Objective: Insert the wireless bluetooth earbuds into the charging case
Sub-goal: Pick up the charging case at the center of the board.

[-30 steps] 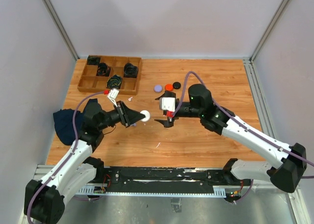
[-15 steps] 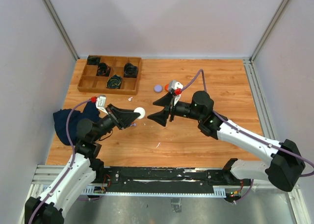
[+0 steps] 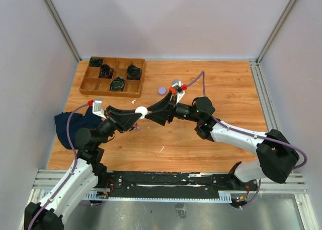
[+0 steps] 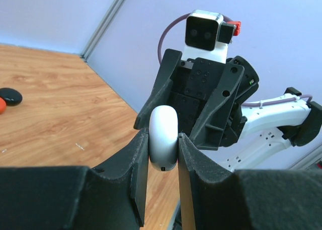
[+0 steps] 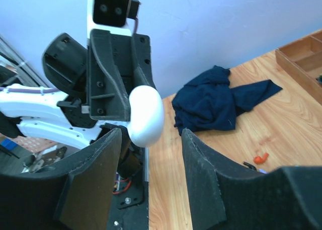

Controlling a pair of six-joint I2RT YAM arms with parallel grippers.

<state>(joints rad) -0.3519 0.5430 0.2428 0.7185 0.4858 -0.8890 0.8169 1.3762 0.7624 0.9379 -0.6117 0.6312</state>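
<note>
One white case (image 3: 141,110), one purple case (image 3: 162,90), one black case (image 4: 10,95), one orange earbud (image 5: 260,157), one wooden tray (image 3: 100,93) far left, four black cable coils (image 3: 117,83), one blue cloth (image 3: 65,127).

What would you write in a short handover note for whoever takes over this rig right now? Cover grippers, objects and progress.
Left gripper: shut on the white charging case, held up off the table.
Right gripper: open, with one jaw on either side of the case and neither touching it.
Earbuds: one small orange earbud lies on the table. The others are too small to identify.
Done: the case is picked up. No earbud is seen in it.
Left, likely: open the case, pick up the earbuds and insert them.
</note>
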